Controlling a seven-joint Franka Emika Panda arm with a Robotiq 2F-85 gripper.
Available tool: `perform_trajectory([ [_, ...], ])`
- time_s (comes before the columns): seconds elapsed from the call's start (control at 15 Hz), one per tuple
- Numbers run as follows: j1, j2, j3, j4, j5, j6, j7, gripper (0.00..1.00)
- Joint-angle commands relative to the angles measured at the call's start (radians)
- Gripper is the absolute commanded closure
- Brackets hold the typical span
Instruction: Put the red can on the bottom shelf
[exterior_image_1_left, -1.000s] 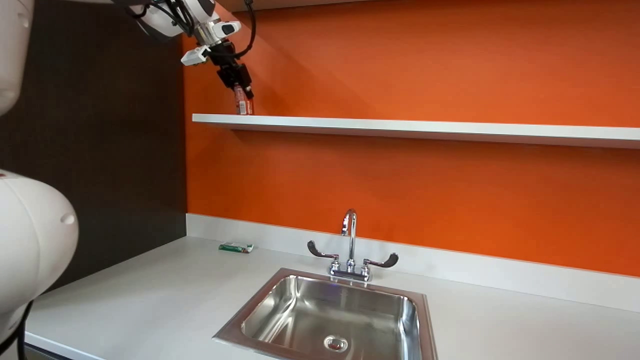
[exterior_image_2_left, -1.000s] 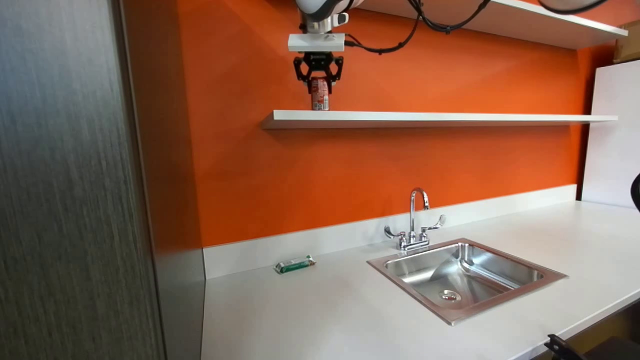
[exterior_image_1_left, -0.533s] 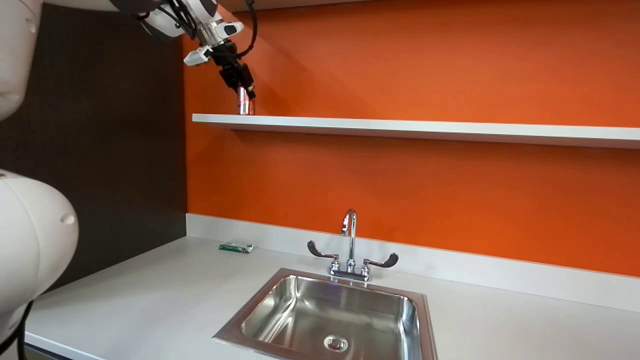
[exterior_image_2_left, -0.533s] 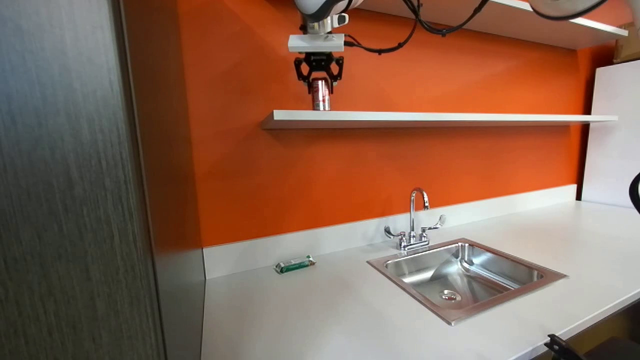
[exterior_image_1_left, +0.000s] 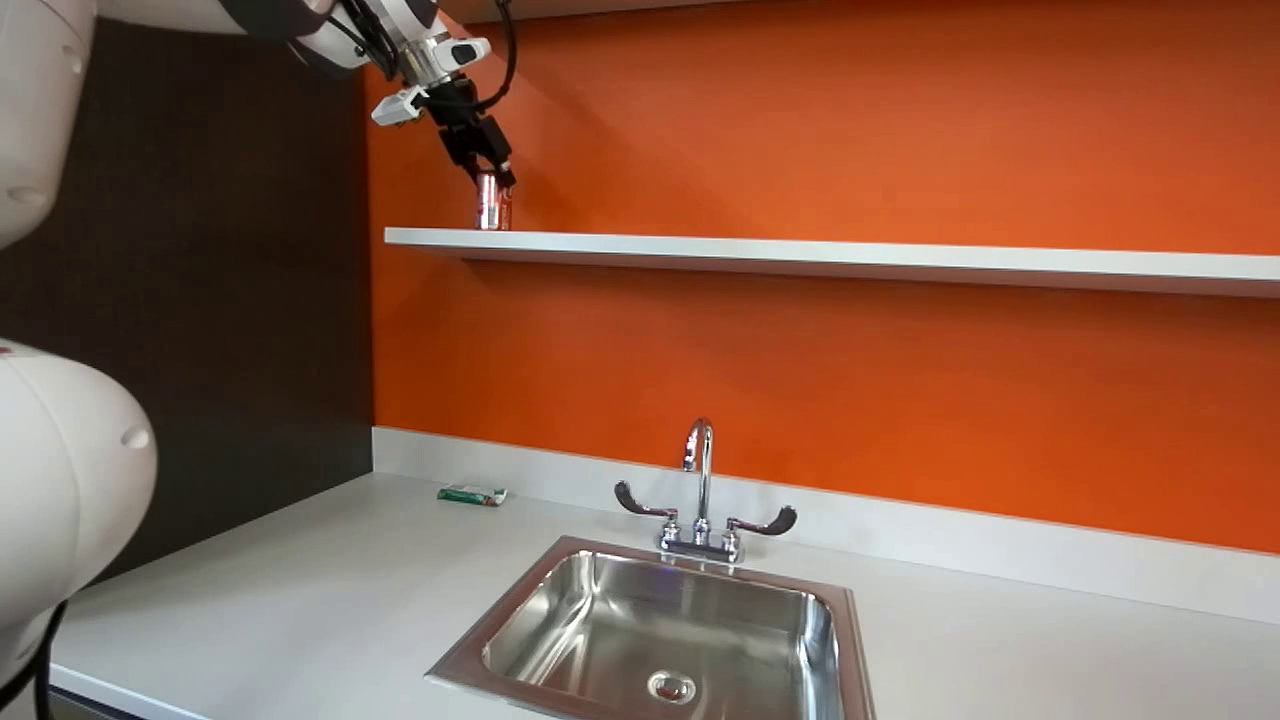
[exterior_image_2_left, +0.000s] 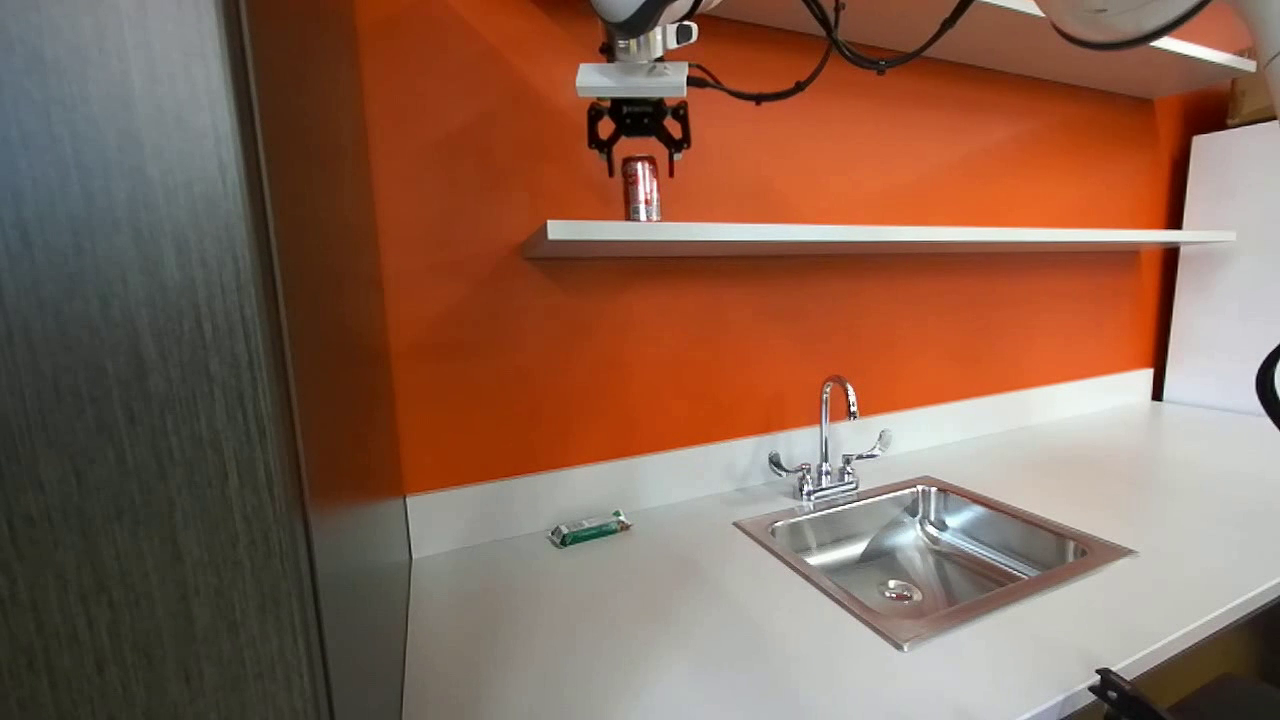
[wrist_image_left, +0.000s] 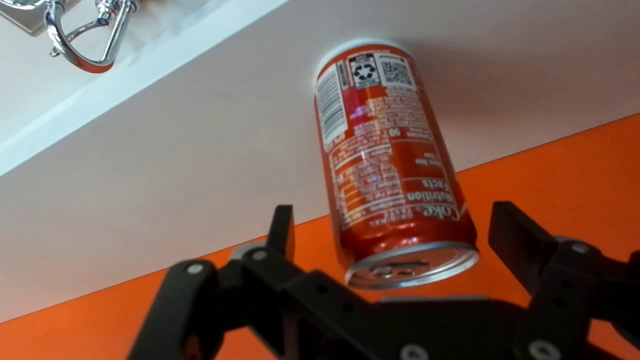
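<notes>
Red cylindrical drink can with silvery top (wrist_image_left: 395, 150), upright on the long thin white shelf board (exterior_image_2_left: 850, 233) along the orange wall (exterior_image_1_left: 900, 400), near one end. Over it, black two-fingered gripper (exterior_image_2_left: 641, 172), jaws parted to either side of the can's top with visible gaps. Below, white countertop (exterior_image_2_left: 600, 640) with green-and-white packet (exterior_image_2_left: 590, 529), inset stainless-steel sink (exterior_image_1_left: 852, 660) and chrome faucet (exterior_image_1_left: 704, 500).

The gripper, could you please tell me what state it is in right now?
Gripper: open and holding nothing, with a gap on each side of the red can.
</notes>
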Motion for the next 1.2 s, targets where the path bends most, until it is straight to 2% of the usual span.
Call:
perform_trajectory([
  [0.0, -0.004, 0.009, 0.005, 0.034, 0.02, -0.03, -0.033, 0.0],
  [0.73, -0.006, -0.073, 0.012, -0.061, 0.021, -0.006, -0.029, 0.0],
  [1.13, -0.004, -0.156, 0.016, -0.161, 0.023, 0.004, -0.02, 0.0],
])
